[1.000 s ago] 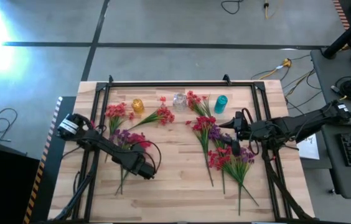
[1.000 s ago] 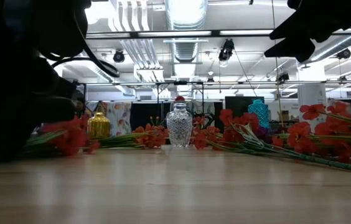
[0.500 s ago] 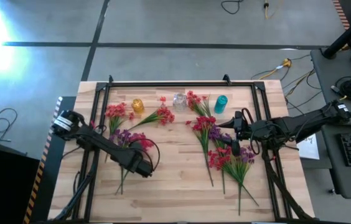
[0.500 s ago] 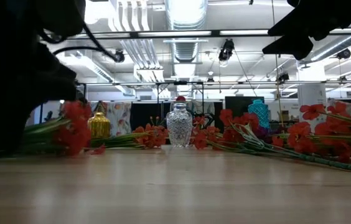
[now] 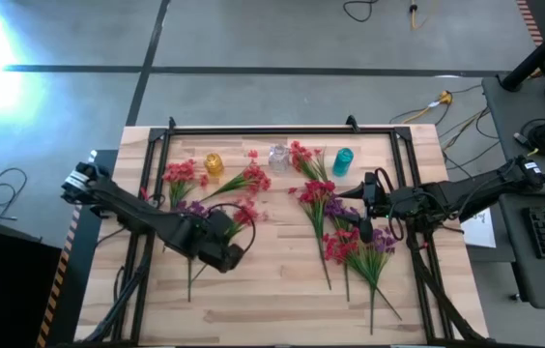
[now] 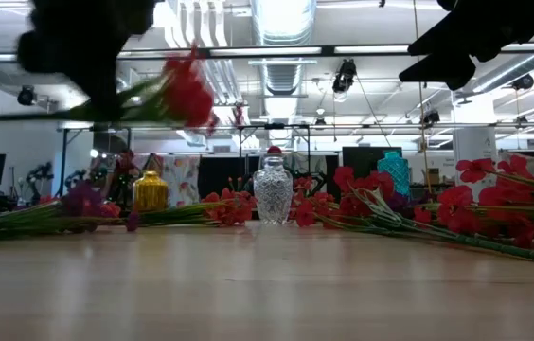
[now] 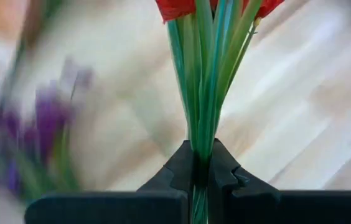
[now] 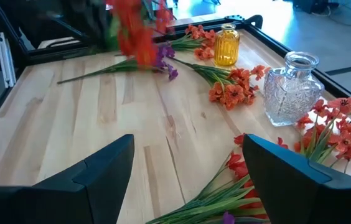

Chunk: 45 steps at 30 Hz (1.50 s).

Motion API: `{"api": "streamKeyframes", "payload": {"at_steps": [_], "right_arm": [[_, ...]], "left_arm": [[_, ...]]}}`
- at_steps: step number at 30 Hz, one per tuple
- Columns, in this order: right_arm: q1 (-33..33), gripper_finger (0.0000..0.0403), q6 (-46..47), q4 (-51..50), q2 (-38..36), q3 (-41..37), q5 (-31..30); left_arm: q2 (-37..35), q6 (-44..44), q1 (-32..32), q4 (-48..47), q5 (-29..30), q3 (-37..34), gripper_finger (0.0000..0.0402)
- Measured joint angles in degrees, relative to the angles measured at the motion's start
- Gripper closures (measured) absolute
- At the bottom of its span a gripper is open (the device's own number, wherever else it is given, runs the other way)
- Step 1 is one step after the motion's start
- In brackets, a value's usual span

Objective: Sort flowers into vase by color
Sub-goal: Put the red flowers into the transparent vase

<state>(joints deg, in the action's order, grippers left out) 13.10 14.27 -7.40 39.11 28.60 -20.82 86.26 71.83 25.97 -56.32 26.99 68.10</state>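
Wooden table (image 5: 272, 290) is strewn with flowers (image 5: 355, 242), most lying flat on both sides. Left gripper (image 7: 200, 171) pinches a red sprig (image 6: 184, 93) by its stems, up off the wood. Right gripper (image 8: 185, 165) hovers mid-right, fingers spread. Yellow (image 6: 151, 191), clear (image 6: 273, 189) and teal (image 6: 396, 172) vases line the far edge, empty I think.

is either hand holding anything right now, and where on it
The left hand is shut on a red-blossomed artificial sprig, pinching its bundled green stems below the blossoms. The right hand is open, holding nothing.
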Motion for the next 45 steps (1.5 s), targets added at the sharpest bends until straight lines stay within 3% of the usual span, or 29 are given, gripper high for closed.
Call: {"api": "streamKeyframes", "payload": {"at_steps": [4,6,11,16,22,25,32,38,45], "right_arm": [[0.0,0.0113,-0.9,0.0,0.0,0.0,0.0],[0.0,0.0113,-1.0,0.1,0.0,0.0,0.0],[0.0,0.0113,-1.4,0.5,0.0,0.0,0.0],[0.0,0.0113,-1.4,0.5,0.0,0.0,0.0],[0.0,0.0113,-1.4,0.8,0.0,0.0,-0.2],[0.0,0.0113,-1.4,0.9,0.0,0.0,-0.2],[0.0,0.0113,-1.4,0.9,0.0,0.0,-0.2],[0.0,0.0113,-1.2,0.9,0.0,0.0,-0.2],[0.0,0.0113,-1.3,0.9,0.0,0.0,-0.2]], "left_arm": [[-2.0,-19.9,-1.3,11.6,16.0,2.8,0.0402],[-3.3,-33.4,-2.5,21.2,19.5,3.2,0.0402],[-5.6,-65.5,-8.0,51.5,17.0,0.4,0.0401],[-6.2,-83.5,-15.8,81.7,8.9,-6.9,0.0401],[-3.7,-84.2,-29.2,103.6,-11.6,-15.7,0.0401],[-1.5,-82.0,-34.9,110.7,-17.7,-18.2,0.0401],[3.3,-78.8,-43.3,117.3,-24.9,-19.2,0.0401],[7.5,-73.7,-47.4,118.2,-25.1,-18.2,0.0401],[9.0,-74.0,-49.5,118.9,-25.2,-18.3,0.0401]]}}
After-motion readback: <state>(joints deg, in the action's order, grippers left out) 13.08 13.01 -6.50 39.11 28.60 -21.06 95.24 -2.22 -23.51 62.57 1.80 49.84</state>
